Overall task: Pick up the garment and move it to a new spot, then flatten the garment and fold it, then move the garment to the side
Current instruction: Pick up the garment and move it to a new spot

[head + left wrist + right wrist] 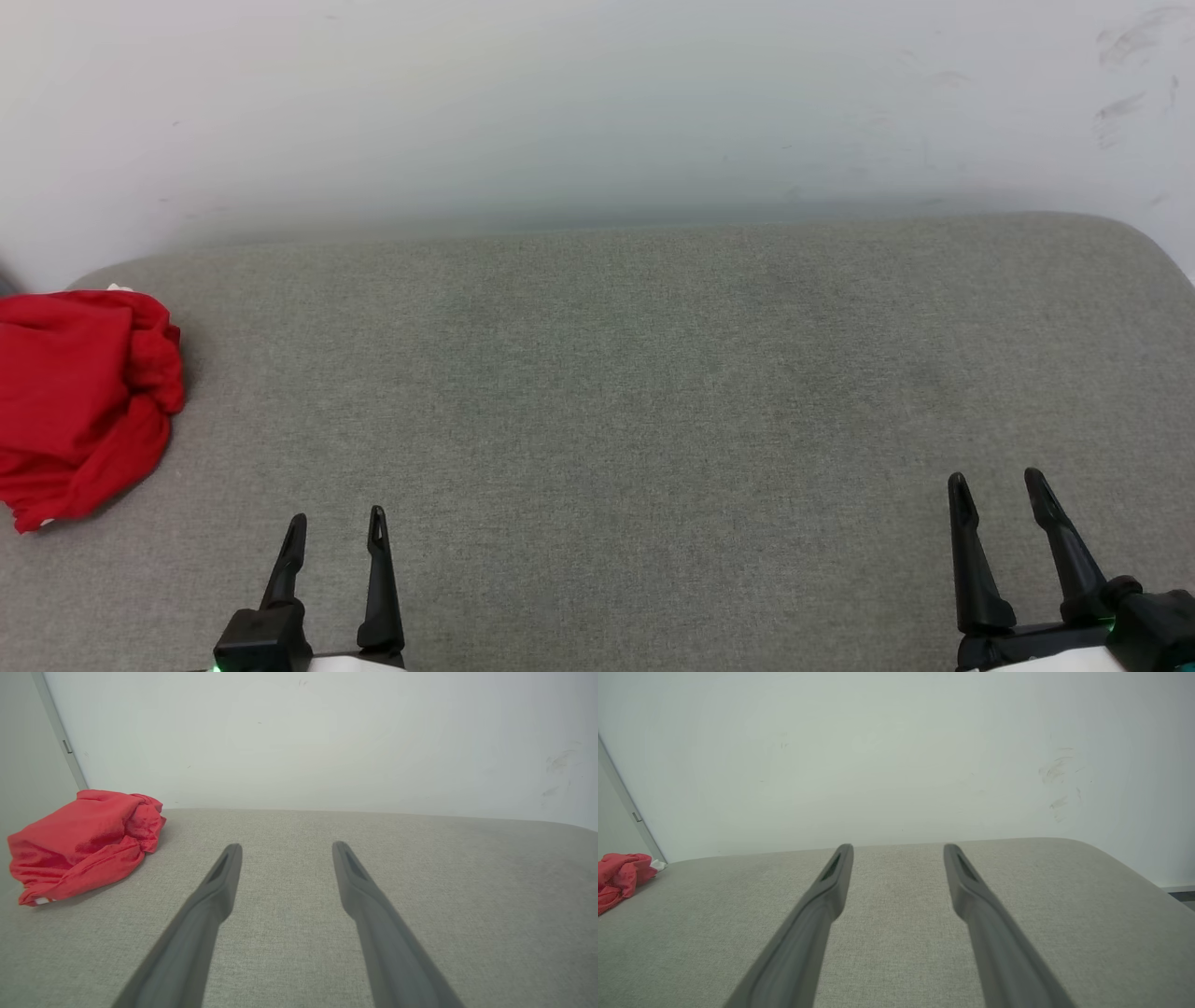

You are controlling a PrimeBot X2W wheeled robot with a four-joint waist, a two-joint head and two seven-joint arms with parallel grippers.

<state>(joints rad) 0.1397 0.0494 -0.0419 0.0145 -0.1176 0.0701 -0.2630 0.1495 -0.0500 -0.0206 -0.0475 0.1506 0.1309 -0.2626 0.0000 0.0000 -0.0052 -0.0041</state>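
Observation:
The garment (79,401) is a crumpled red heap at the far left of the grey padded surface (653,373), with a bit of white trim at its near corner. It also lies at the left in the left wrist view (84,842) and small at the left edge of the right wrist view (619,877). My left gripper (336,527) stands open at the lower left, to the right of the garment and apart from it. My right gripper (997,485) is open at the lower right, far from the garment. Both hold nothing.
A pale wall (597,103) with scuff marks rises right behind the surface. The surface's rounded far-right corner (1148,243) and its far-left corner are in view. A grey vertical strip (58,728) runs up the wall behind the garment.

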